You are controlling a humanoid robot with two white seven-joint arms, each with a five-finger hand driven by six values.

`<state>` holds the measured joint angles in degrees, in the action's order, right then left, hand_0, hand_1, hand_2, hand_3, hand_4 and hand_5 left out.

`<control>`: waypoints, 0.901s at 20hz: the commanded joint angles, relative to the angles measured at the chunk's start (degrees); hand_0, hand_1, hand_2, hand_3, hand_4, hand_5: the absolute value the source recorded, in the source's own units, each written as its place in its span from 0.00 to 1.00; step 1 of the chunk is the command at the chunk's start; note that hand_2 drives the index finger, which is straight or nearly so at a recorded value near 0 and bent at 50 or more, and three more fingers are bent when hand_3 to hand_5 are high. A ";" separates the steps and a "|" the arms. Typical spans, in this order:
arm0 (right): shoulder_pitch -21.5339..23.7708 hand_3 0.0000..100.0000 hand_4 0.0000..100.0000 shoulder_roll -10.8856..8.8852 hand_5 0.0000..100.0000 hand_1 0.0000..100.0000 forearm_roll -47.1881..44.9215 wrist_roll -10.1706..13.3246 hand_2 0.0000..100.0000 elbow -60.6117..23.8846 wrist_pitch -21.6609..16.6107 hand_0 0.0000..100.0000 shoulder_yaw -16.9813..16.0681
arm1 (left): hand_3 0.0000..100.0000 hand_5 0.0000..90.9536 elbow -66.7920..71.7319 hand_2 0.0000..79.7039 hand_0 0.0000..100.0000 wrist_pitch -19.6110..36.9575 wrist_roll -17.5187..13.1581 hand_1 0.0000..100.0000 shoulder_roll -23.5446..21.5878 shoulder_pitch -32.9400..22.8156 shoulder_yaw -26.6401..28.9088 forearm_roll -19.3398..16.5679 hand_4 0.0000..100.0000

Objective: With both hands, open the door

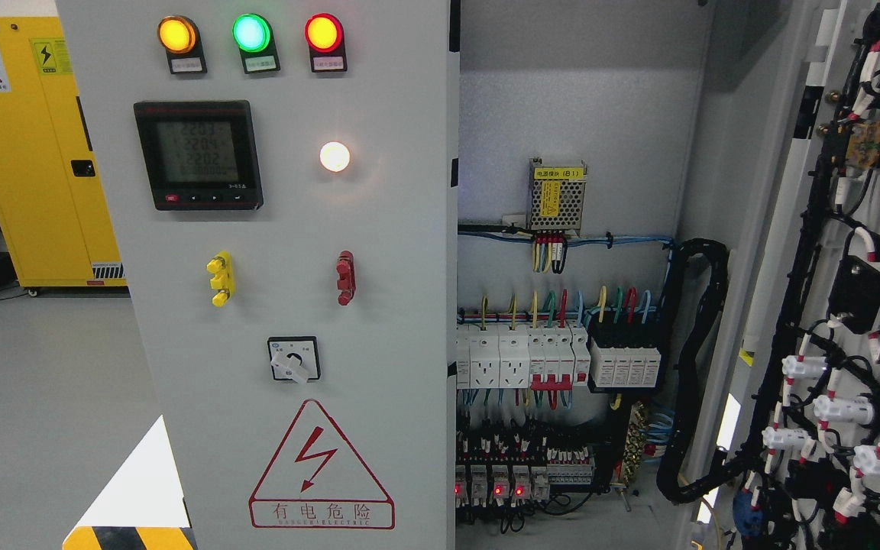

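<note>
Head view, right door (852, 305) swung open, wiring exposed, left door (287, 275) closed

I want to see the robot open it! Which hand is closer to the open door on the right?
Neither can be told: no hand shows in the head view. The open door at the right stands swung wide, its wiring facing us.

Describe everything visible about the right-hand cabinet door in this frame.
The right door stands swung wide open at the picture's right, its inner face toward the camera. It looks like grey painted metal. Black wire bundles with white and red connectors run down it, feeding black component backs. No hand touches it.
</note>
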<state>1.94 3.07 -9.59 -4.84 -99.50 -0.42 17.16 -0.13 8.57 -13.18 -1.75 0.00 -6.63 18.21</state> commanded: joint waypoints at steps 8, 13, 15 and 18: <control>-12.22 0.00 0.00 0.62 0.00 0.50 2.99 0.09 0.04 -3.95 4.99 0.00 -5.20 | 0.00 0.00 0.31 0.00 0.12 -0.48 -0.18 0.56 -0.27 -1.76 0.13 0.25 0.00; -14.95 0.00 0.00 0.88 0.00 0.50 3.08 0.09 0.04 -3.33 5.78 0.00 -4.94 | 0.00 0.00 0.22 0.00 0.12 -0.39 -0.18 0.56 -0.19 -1.76 0.12 0.25 0.00; -15.91 0.00 0.00 0.88 0.00 0.50 3.08 0.09 0.04 -2.46 6.05 0.00 -5.12 | 0.00 0.00 0.13 0.00 0.12 -0.22 -0.18 0.56 -0.10 -1.76 0.12 0.16 0.00; -17.85 0.00 0.00 0.97 0.00 0.50 3.08 0.09 0.04 0.00 6.05 0.00 -5.29 | 0.00 0.00 0.13 0.00 0.12 -0.13 -0.18 0.56 -0.10 -1.67 0.21 0.16 0.00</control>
<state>-12.41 3.72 -6.83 -4.77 -102.09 5.49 13.29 -0.02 7.91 -13.36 -0.65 0.01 -6.52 18.39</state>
